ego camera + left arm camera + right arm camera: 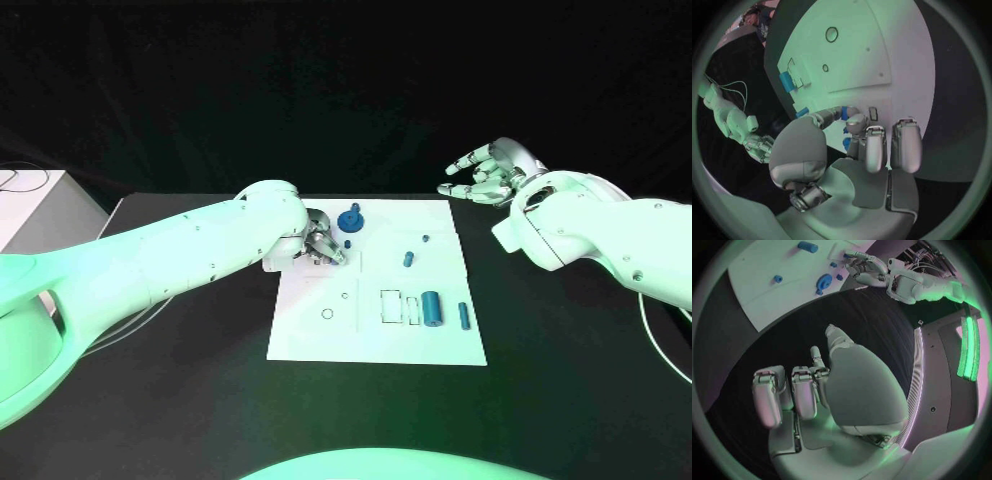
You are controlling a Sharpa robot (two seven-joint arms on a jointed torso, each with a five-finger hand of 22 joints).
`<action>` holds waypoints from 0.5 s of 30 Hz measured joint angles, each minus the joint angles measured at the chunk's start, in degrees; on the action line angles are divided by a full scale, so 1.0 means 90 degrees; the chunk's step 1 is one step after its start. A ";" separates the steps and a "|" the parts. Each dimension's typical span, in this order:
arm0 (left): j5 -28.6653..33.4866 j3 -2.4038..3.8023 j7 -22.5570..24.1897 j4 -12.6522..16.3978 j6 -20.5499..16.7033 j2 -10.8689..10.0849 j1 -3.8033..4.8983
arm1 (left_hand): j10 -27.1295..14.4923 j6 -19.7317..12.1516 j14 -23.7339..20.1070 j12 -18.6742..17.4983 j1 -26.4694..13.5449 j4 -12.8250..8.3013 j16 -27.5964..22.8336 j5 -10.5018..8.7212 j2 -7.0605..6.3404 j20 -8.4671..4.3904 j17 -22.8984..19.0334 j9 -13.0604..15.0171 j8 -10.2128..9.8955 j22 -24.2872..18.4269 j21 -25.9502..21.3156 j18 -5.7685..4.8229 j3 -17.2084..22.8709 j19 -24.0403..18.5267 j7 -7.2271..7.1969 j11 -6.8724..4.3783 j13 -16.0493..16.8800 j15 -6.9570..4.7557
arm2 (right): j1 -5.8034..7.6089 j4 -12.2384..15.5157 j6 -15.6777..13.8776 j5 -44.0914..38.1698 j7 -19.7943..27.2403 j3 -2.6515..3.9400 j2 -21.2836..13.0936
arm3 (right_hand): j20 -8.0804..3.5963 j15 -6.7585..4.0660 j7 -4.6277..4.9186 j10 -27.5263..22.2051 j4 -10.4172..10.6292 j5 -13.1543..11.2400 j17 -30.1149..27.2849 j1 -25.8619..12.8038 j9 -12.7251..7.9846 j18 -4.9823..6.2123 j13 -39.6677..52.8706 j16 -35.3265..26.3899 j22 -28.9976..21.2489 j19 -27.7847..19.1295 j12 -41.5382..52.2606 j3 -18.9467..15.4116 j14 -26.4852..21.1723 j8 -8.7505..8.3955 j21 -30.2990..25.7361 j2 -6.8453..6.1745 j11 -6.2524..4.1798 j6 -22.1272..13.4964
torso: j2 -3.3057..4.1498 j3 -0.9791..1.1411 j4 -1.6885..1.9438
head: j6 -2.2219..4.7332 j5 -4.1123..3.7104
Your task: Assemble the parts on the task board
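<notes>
The task board [378, 330] lies in the middle of the black table [577, 400], and most of the blue parts are loose on it, so the assembly looks to be at an early stage. A blue gear-like part [353, 219] sits near the far edge of the board, just beside the left hand [323, 245]. Two small blue pieces [410, 258] lie further toward the middle, one close to the far edge and one nearer the centre. Toward the near right of the board a thick blue cylinder [431, 308] and a thinner blue rod [464, 316] lie side by side, next to a rectangular outline [391, 306]. A round hole [327, 313] on the near left of the board stands empty, as does a smaller one beside it.

The left hand is low over the far left part of the board, its fingers curled down toward the surface. The left wrist view shows something blue between the fingertips [856, 122], so it appears to be pinching or closing on a small part, though how firm the hold is cannot be told. The right hand [488, 172] hovers above the table beyond the far right corner of the board, well apart from the parts, fingers loosely spread and holding nothing.

As a judgement, nearly everything remains: the cylinder, the rod, the gear and the small pieces all seem unseated
</notes>
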 measured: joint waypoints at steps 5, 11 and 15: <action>0.0000 0.0000 0.0003 -0.0018 0.0001 0.0003 -0.0002 | 0.0000 0.0000 0.0000 0.0000 0.0000 0.0025 0.0000 0.0000 0.0000 0.0000 0.0000 0.0005 0.0000 0.0000 0.0000 0.0000 -0.0025 0.0000 -0.0001 0.0000 0.0000 0.0000 | 0.0000 0.0000 -0.0001 0.0001 0.0001 0.0000 -0.0003 | 0.0000 0.0000 0.0000 0.0000 0.0000 0.0000 0.0000 0.0000 0.0000 0.0000 0.0000 0.0000 0.0005 0.0000 0.0000 0.0000 0.0000 0.0000 0.0000 0.0000 0.0000 0.0000 | 0.0000 0.0000 -0.0002 | 0.0013 -0.0001; 0.0000 0.0001 0.0017 -0.0033 -0.0015 0.0002 -0.0003 | 0.0000 0.0000 0.0000 0.0000 0.0000 0.0068 0.0000 0.0000 -0.0001 0.0000 0.0000 0.0008 -0.0025 0.0000 0.0000 0.0000 -0.0103 0.0000 -0.0001 0.0001 -0.0030 0.0000 | 0.0000 0.0000 -0.0001 0.0003 0.0003 0.0000 -0.0005 | 0.0000 0.0000 0.0000 0.0000 0.0000 0.0000 0.0000 0.0000 0.0000 0.0000 -0.0001 0.0000 0.0005 0.0000 0.0000 0.0000 0.0000 0.0000 0.0000 0.0000 0.0000 0.0000 | 0.0004 -0.0001 -0.0002 | 0.0024 -0.0001; 0.0000 0.0002 0.0020 -0.0035 -0.0049 -0.0008 -0.0006 | -0.0179 -0.0061 0.0000 -0.0100 -0.0031 0.0196 0.0000 0.0001 -0.0038 -0.0003 0.0000 0.0014 -0.0117 0.0000 -0.0057 0.0000 -0.0427 -0.0003 0.0059 0.0036 -0.0205 0.0000 | 0.0000 -0.0002 -0.0003 0.0004 0.0003 0.0000 -0.0006 | 0.0000 0.0000 0.0000 0.0000 0.0000 0.0000 0.0000 0.0000 -0.0001 0.0000 -0.0001 0.0000 0.0005 0.0000 0.0000 0.0000 0.0000 0.0000 0.0000 0.0000 0.0000 0.0000 | 0.0005 -0.0001 -0.0001 | 0.0030 -0.0001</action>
